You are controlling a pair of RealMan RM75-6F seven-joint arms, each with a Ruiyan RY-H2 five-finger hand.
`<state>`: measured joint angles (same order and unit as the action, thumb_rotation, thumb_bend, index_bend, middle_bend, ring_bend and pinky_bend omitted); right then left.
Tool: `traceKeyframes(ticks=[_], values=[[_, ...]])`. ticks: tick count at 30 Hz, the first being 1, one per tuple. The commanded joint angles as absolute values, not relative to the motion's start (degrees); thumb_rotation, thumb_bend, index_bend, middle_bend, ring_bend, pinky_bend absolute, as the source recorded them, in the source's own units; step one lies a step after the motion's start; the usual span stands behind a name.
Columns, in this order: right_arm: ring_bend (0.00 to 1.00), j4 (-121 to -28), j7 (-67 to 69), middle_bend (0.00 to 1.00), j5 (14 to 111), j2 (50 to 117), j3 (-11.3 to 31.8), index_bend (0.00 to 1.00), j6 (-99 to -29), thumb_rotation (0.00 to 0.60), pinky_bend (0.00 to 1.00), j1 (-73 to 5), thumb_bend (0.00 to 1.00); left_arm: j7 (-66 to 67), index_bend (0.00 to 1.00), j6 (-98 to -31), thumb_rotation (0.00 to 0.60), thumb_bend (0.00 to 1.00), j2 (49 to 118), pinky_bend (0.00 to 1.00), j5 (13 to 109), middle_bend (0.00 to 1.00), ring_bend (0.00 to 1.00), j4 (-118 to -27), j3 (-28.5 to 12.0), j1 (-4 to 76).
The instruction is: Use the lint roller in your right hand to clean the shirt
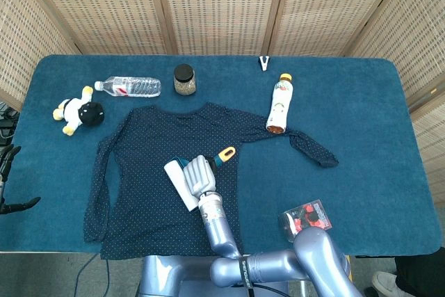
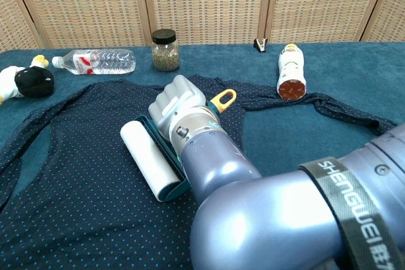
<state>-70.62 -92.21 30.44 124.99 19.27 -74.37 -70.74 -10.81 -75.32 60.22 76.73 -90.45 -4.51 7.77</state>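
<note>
A dark blue dotted shirt (image 1: 149,165) (image 2: 76,175) lies flat on the blue table, one sleeve stretching right toward a bottle. My right hand (image 1: 201,174) (image 2: 180,109) grips the teal lint roller by its handle, whose yellow loop end (image 1: 227,153) (image 2: 223,98) sticks out to the right. The white roll (image 1: 178,185) (image 2: 145,160) lies on the shirt's middle. A dark piece of my left hand (image 1: 10,203) shows at the far left edge of the head view, off the table; how its fingers stand is unclear.
Along the far side are a water bottle (image 1: 131,87), a dark-lidded jar (image 1: 184,79), a small clip (image 1: 264,63) and a lying drink bottle (image 1: 278,104). A plush toy (image 1: 78,113) sits at the left. A clear packet with red contents (image 1: 306,217) lies near the front right.
</note>
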Motion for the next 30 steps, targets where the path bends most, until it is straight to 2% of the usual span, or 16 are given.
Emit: traceKeyframes(ticks=[1, 2, 4, 6, 8, 17, 19, 21, 22, 23, 24, 25, 26, 27, 29, 30], values=[[1.00, -70.3, -92.2, 1.00, 30.5, 124.7, 19.2, 0.72, -74.3, 0.600, 1.00, -70.4, 0.95, -11.0, 0.00, -75.3, 0.600, 0.00, 60.2, 0.00, 76.7, 0.00, 0.00, -90.4, -4.5, 7.7], [1.00, -70.3, -92.0, 1.00, 30.3, 124.5, 19.2, 0.66, -74.3, 0.600, 1.00, -70.1, 0.90, -11.0, 0.00, -75.3, 0.600, 0.00, 60.2, 0.00, 76.7, 0.00, 0.00, -90.4, -4.6, 7.8], [1.00, -70.4, -91.5, 1.00, 29.5, 123.8, 19.3, 0.42, -74.3, 0.600, 1.00, -69.0, 0.64, -11.1, 0.00, -75.3, 0.600, 0.00, 60.1, 0.00, 76.8, 0.00, 0.00, -90.4, -4.6, 7.8], [1.00, -71.0, -91.0, 1.00, 29.1, 122.8, 19.3, 0.10, -74.4, 0.600, 1.00, -68.1, 0.18, -11.1, 0.00, -75.3, 0.600, 0.00, 60.1, 0.00, 77.0, 0.00, 0.00, -90.5, -4.5, 7.8], [1.00, -72.2, -90.0, 1.00, 29.4, 121.6, 19.0, 0.01, -74.4, 0.600, 1.00, -67.1, 0.01, -11.1, 0.00, -75.4, 0.600, 0.00, 60.0, 0.00, 77.1, 0.00, 0.00, -90.6, -4.5, 7.7], [1.00, -85.5, -79.7, 1.00, 34.4, 108.4, 15.9, 0.00, -78.3, 0.600, 1.00, -57.8, 0.00, -12.6, 0.00, -77.2, 0.600, 0.00, 59.4, 0.00, 79.1, 0.00, 0.00, -91.1, -4.0, 6.9], [1.00, -89.2, -72.5, 0.99, 38.5, 103.0, 14.6, 0.00, -78.4, 0.600, 1.00, -53.9, 0.00, -13.2, 0.00, -78.2, 0.600, 0.00, 59.3, 0.00, 80.2, 0.00, 0.00, -91.1, -3.8, 6.6], [0.97, -91.2, -64.1, 0.91, 43.6, 98.3, 12.7, 0.00, -76.9, 0.600, 0.99, -50.6, 0.00, -13.3, 0.00, -78.8, 0.600, 0.00, 59.3, 0.00, 81.1, 0.00, 0.00, -91.0, -3.4, 6.4], [0.93, -92.1, -60.0, 0.85, 46.0, 96.0, 11.7, 0.00, -75.8, 0.600, 0.95, -49.1, 0.00, -13.3, 0.00, -79.1, 0.600, 0.00, 59.3, 0.00, 81.6, 0.00, 0.00, -91.0, -3.3, 6.3], [0.82, -93.3, -54.3, 0.73, 48.6, 92.8, 10.6, 0.00, -74.5, 0.600, 0.82, -47.0, 0.00, -13.4, 0.00, -79.4, 0.600, 0.00, 59.4, 0.00, 82.4, 0.00, 0.00, -91.0, -3.0, 6.2], [0.63, -94.5, -50.4, 0.57, 50.2, 90.1, 9.7, 0.00, -73.6, 0.600, 0.61, -45.3, 0.00, -13.5, 0.00, -79.6, 0.600, 0.00, 59.2, 0.00, 83.2, 0.00, 0.00, -91.1, -2.6, 6.2], [0.49, -95.2, -47.6, 0.44, 51.8, 88.1, 8.9, 0.00, -72.9, 0.600, 0.45, -44.2, 0.00, -13.6, 0.00, -79.7, 0.600, 0.00, 59.1, 0.00, 83.7, 0.00, 0.00, -91.1, -2.4, 6.1], [0.27, -96.3, -44.2, 0.27, 53.2, 85.4, 7.9, 0.00, -73.1, 0.600, 0.23, -42.2, 0.00, -13.5, 0.00, -79.9, 0.600, 0.00, 59.1, 0.00, 84.2, 0.00, 0.00, -91.3, -2.1, 6.0], [0.11, -97.2, -41.3, 0.12, 55.1, 83.1, 6.9, 0.00, -72.9, 0.600, 0.09, -40.8, 0.00, -13.4, 0.00, -80.2, 0.600, 0.00, 59.1, 0.00, 84.5, 0.00, 0.00, -91.3, -2.0, 5.9], [0.00, -98.6, -34.4, 0.02, 59.3, 79.0, 5.1, 0.00, -73.6, 0.600, 0.00, -37.6, 0.00, -12.8, 0.00, -81.2, 0.600, 0.00, 59.3, 0.00, 85.1, 0.00, 0.00, -91.5, -1.8, 5.5], [0.00, -99.1, -31.4, 0.00, 61.0, 77.5, 4.3, 0.00, -74.0, 0.600, 0.00, -36.2, 0.00, -12.4, 0.00, -81.6, 0.600, 0.00, 59.4, 0.00, 85.3, 0.00, 0.00, -91.5, -1.7, 5.3]])
